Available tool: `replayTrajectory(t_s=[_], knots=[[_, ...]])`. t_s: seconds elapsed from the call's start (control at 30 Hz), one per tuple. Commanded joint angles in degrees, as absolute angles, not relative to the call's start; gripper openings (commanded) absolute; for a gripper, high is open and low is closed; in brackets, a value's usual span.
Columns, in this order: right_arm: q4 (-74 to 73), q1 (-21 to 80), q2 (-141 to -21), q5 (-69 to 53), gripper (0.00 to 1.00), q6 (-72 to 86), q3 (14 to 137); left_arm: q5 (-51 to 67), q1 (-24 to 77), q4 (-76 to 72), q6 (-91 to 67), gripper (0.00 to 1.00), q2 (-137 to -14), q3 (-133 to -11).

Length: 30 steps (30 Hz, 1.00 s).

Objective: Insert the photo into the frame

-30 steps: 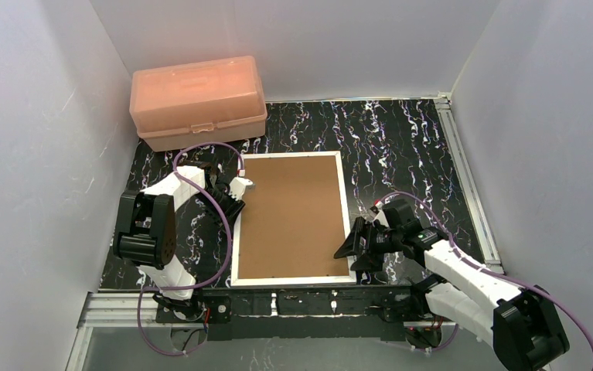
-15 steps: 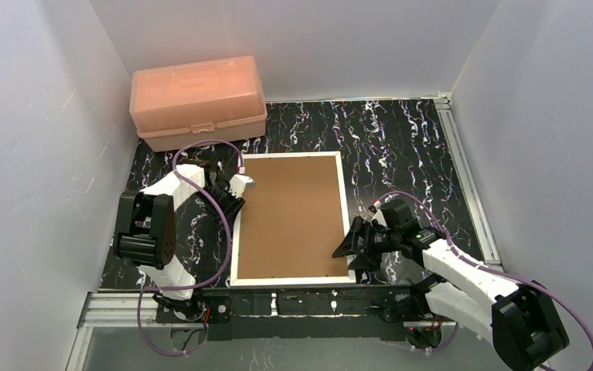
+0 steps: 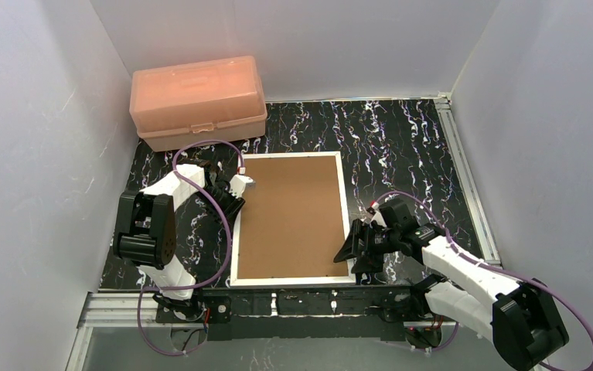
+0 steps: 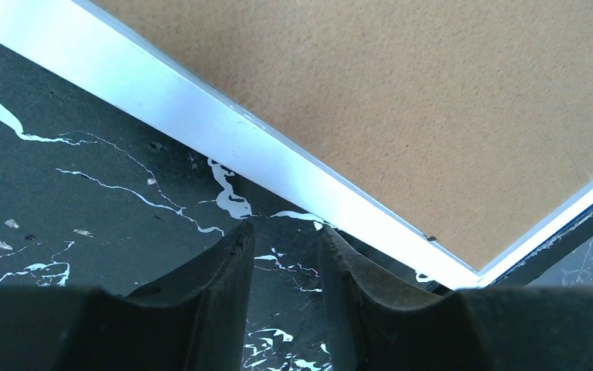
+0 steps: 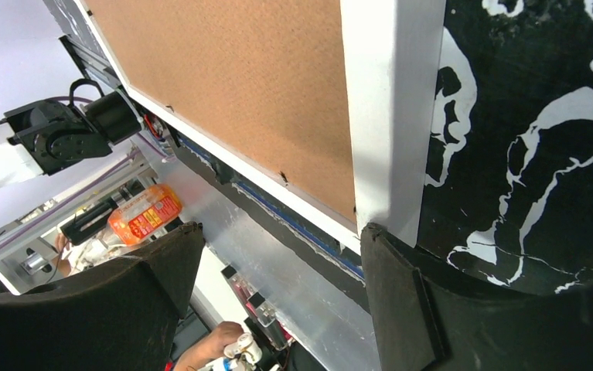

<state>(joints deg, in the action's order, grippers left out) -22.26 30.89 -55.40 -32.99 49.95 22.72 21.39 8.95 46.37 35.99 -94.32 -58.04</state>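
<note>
The white frame [image 3: 345, 202] lies flat on the black marbled table, back up, with a brown backing board [image 3: 289, 216] filling it. The photo is hidden. My left gripper [image 3: 236, 193] sits just off the frame's left edge, about midway along. In the left wrist view the left gripper [image 4: 285, 230] is narrowly open over bare table, the frame's rim [image 4: 223, 127] just beyond the tips. My right gripper [image 3: 352, 253] is at the frame's near right corner. In the right wrist view the right gripper [image 5: 281, 232] stands wide open, one fingertip [image 5: 378, 239] against the rim [image 5: 390, 108].
A salmon-pink plastic box [image 3: 197, 100] stands shut at the far left, behind the frame. White walls close in three sides. An aluminium rail [image 3: 463, 170] runs along the table's right edge and another along the near edge [image 3: 277, 301].
The right gripper has crept slightly toward the frame's near right corner. The left jaws have narrowed a little. The frame has not moved.
</note>
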Motion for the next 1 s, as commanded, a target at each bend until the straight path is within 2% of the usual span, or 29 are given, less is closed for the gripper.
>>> replayTrajectory(t_s=[0.0,0.47,0.97], knots=[[-24.9,31.34,-54.71,-31.19,0.83,49.41,23.2,23.58,8.87,48.23,36.39,0.34,-93.96,-58.61],[-16.26,32.82,-55.16,-30.42,0.82,55.09,19.87,24.08,9.31,48.73,36.85,0.34,-93.74,-58.16],[-15.05,36.23,-59.54,-27.58,0.82,54.76,20.98,25.13,9.93,49.32,37.22,0.33,-93.28,-58.05]])
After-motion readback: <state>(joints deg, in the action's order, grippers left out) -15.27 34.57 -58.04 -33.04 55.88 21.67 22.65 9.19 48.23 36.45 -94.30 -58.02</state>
